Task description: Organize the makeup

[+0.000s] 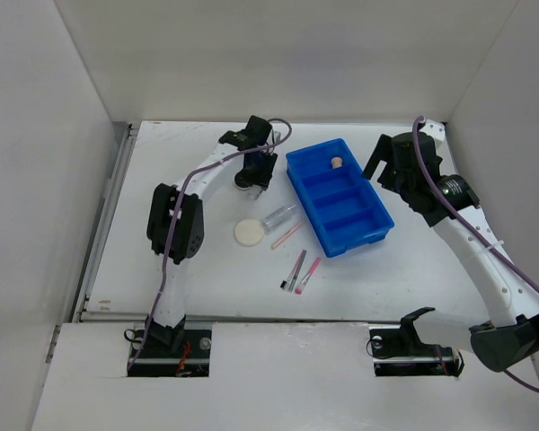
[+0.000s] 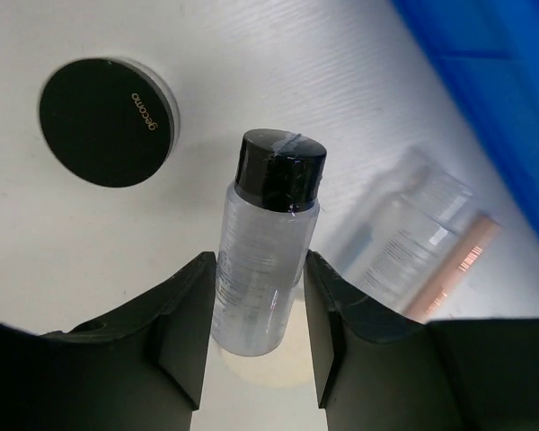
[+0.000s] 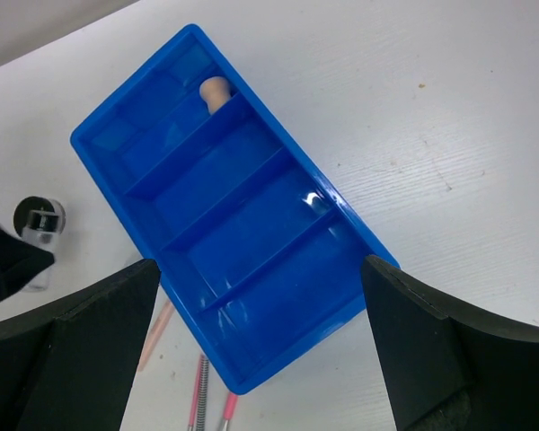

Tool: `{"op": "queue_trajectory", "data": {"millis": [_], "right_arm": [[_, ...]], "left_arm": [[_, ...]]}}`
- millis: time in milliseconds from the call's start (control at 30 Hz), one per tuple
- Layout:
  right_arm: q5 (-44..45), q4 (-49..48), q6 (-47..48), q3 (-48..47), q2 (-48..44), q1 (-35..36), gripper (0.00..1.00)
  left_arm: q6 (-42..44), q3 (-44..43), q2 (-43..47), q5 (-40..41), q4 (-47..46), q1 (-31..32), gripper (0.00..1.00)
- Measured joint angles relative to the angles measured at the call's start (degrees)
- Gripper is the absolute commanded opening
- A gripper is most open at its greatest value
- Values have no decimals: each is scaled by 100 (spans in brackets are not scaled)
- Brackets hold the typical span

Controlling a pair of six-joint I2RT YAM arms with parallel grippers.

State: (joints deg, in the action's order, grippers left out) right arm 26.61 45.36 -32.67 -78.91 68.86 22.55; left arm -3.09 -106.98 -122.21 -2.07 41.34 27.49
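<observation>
My left gripper point(image 1: 255, 169) is shut on the clear black-capped tube point(image 2: 268, 242) and holds it between its fingers point(image 2: 190, 323), off the table. The black round compact point(image 2: 108, 121) lies just beside it on the table. The cream round puff point(image 1: 249, 233) and the clear case point(image 1: 279, 216) lie near the tray's left side; the case also shows in the left wrist view point(image 2: 413, 242). A pink pencil point(image 1: 287, 235) lies by the case. Two more pencils, dark point(image 1: 294, 269) and pink point(image 1: 310, 273), lie closer to the front. My right gripper point(image 3: 260, 359) is open wide and empty above the blue tray point(image 3: 278, 296).
The blue compartmented tray point(image 1: 378, 235) sits at an angle right of centre, with one small tan item point(image 1: 336, 162) in its far compartment. White walls enclose the table on the left, the back and the right.
</observation>
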Motion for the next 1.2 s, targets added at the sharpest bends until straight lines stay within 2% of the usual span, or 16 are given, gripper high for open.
{"op": "queue_trajectory", "data": {"millis": [133, 300, 467, 633, 867, 933, 967, 1100, 1133, 1200], "right_arm": [[85, 0, -2, 0, -22, 0, 100], [212, 2, -15, 0, -116, 0, 100], [332, 0, -205, 22, -555, 0, 100], [638, -44, -319, 184, -1484, 0, 100], [1086, -15, -363, 186, -2127, 0, 100], [1152, 48, -367, 186, -2175, 0, 100], [1182, 85, -369, 186, -2190, 0, 100], [1244, 190, -380, 186, -2221, 0, 100], [1248, 216, -380, 186, -2232, 0, 100], [1257, 236, -380, 186, -2238, 0, 100]], "left_arm": [[166, -240, 577, -455, 90, 22, 10], [415, -1130, 627, -894, 122, 332, 10], [498, -1801, 219, -1189, -144, 817, 11], [452, -1910, -372, -1539, -656, 1088, 14], [345, -2105, -1178, -1753, -1132, 1231, 24], [302, -2166, -1320, -1746, -1213, 1248, 33], [282, -2229, -1401, -1742, -1248, 1255, 48], [205, -2507, -1596, -1720, -1412, 1255, 95], [188, -2538, -1596, -1709, -1425, 1255, 100], [144, -2680, -1596, -1698, -1416, 1255, 100]]}}
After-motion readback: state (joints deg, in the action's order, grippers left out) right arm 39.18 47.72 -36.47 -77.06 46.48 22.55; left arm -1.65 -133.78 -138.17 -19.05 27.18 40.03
